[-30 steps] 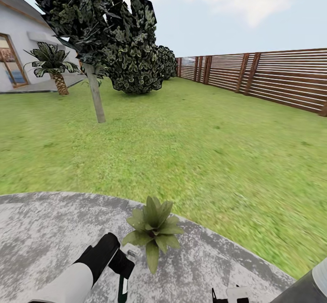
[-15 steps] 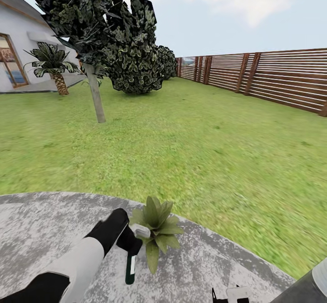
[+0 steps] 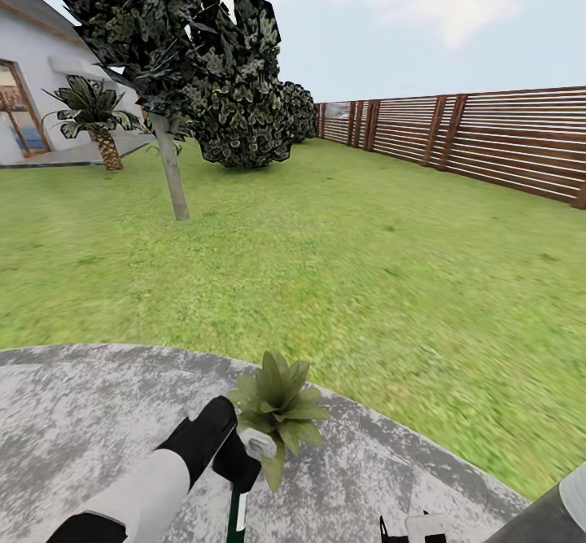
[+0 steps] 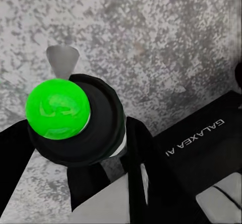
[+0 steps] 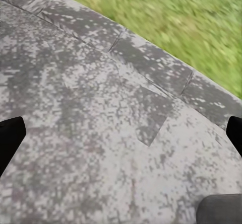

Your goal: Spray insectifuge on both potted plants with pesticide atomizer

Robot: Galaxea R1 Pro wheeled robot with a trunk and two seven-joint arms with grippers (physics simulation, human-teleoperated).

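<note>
Lettering on the robot's black body (image 4: pixel 201 148) reads "GALAXEA AI". Left gripper (image 3: pixel 236 466) is clamped on the atomizer (image 3: pixel 237 518), its pale head (image 3: pixel 259 444) short of the plant (image 3: pixel 277 406) on the grey patio (image 3: pixel 73 413). Right gripper (image 5: pixel 121 133) spreads wide, empty, its fingertips (image 5: pixel 10 136) over patio near lawn (image 5: pixel 171 12). A slatted fence (image 3: pixel 488 140) borders the grass.

The head view looks forward and slightly down, from high up, over the round mottled grey stone patio (image 3: pixel 73 413) at the frame's bottom toward lawn and fence. Both wrist views look close down onto that same patio (image 4: pixel 166 43) (image 5: pixel 101 118).
</note>
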